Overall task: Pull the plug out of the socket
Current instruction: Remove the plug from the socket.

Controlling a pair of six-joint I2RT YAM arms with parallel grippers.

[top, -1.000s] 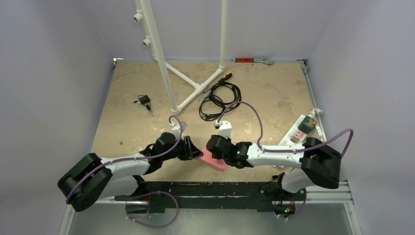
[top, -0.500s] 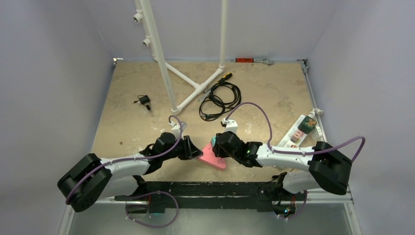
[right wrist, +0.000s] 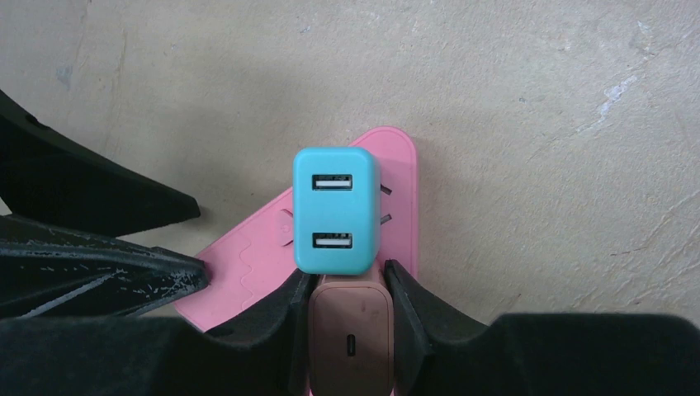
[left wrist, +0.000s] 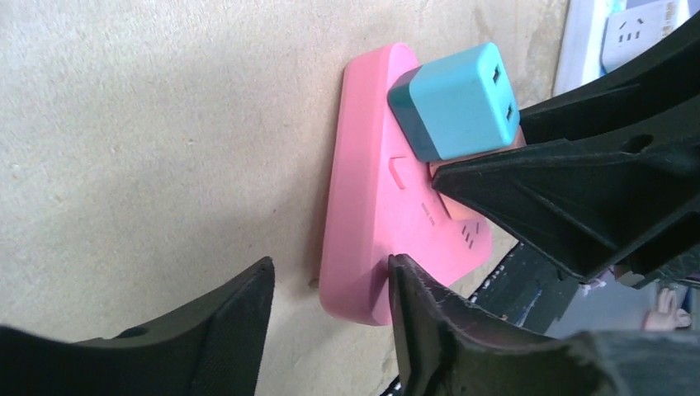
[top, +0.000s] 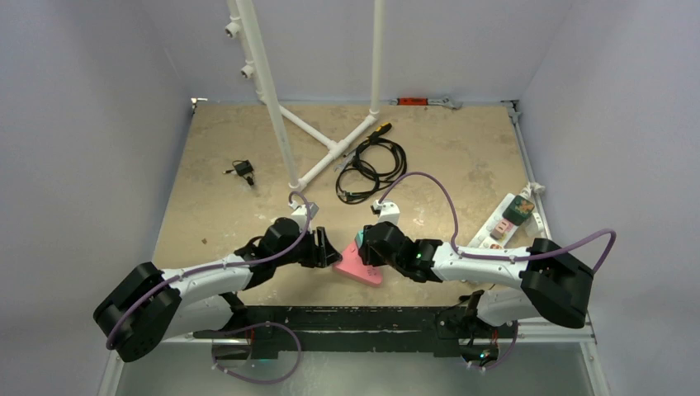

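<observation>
**Socket** (left wrist: 363, 214): pink, three-cornered, lying flat on the table (top: 223, 214). In the top view it sits at the 6 o'clock edge, between the two arms.

**Blue plug** (right wrist: 333, 210): square, with two USB ports facing up. It is seated on the socket's face near one corner. In the left wrist view its darker base sits flush on the pink surface.

**Pinkish-brown plug** (right wrist: 351, 334): stands over the socket at 6 o'clock of the blue plug in the right wrist view, touching it. Cannot tell how far it is pushed in.

**Right gripper** (right wrist: 348, 280): reaches the socket from 3 o'clock in the top view. It is clenched on the pinkish-brown plug, one finger pressed to each side. The fingertips end at the blue plug's lower edge.

**Left gripper** (left wrist: 332, 266): at 9 o'clock of the socket in the top view, released and holding nothing. The jaws stand apart, straddling one corner of the socket.
- One finger (left wrist: 223, 330) is clear of the pink edge, with bare table showing between.
- The other finger (left wrist: 429, 330) overlaps the socket's edge; cannot tell whether it touches.

**Elsewhere (top view):**
- A coil of black cable (top: 371, 165) lies at 12 o'clock of the socket, well apart.
- A white power strip (top: 498, 224) lies at the table's 3 o'clock edge.
- A small black item (top: 242, 170) lies at 10 o'clock.
- A white pipe frame (top: 330, 157) stands toward 12 o'clock.
</observation>
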